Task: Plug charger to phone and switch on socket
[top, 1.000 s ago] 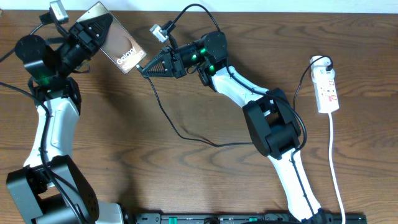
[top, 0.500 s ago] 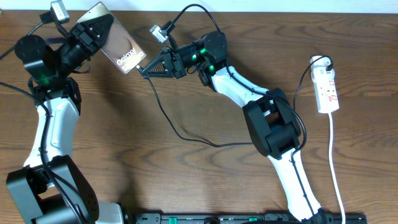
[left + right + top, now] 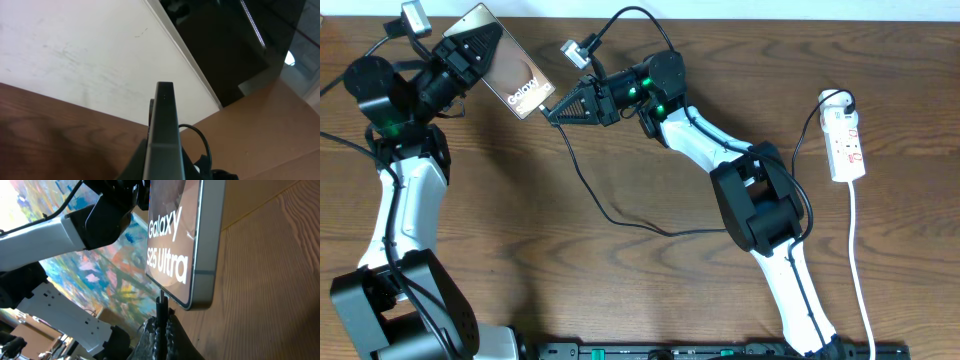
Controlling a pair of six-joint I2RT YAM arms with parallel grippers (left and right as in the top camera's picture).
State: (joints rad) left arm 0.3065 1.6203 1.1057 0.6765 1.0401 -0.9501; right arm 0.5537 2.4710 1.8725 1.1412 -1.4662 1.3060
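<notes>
Left gripper (image 3: 470, 48): clamped on the far end of the phone (image 3: 515, 70), holding it lifted and tilted at the far left of the table (image 3: 620, 290).
Phone: screen faces up, "Galaxy" text readable; its free lower end points to the right gripper (image 3: 553, 112).
Right gripper: fingers together on the charger (image 3: 161, 307), just behind its tip.
Charger: the tip stands at the phone's bottom edge; the right wrist view does not show if it is already inside the port. The thin black cable hangs from the gripper and loops over the table.
Socket (image 3: 847, 140): lies at the right side of the table, well apart from both grippers, with a black-corded plug (image 3: 840, 98) in its far end and a white cord (image 3: 860, 260) running to the near edge. Switch position: cannot tell.
</notes>
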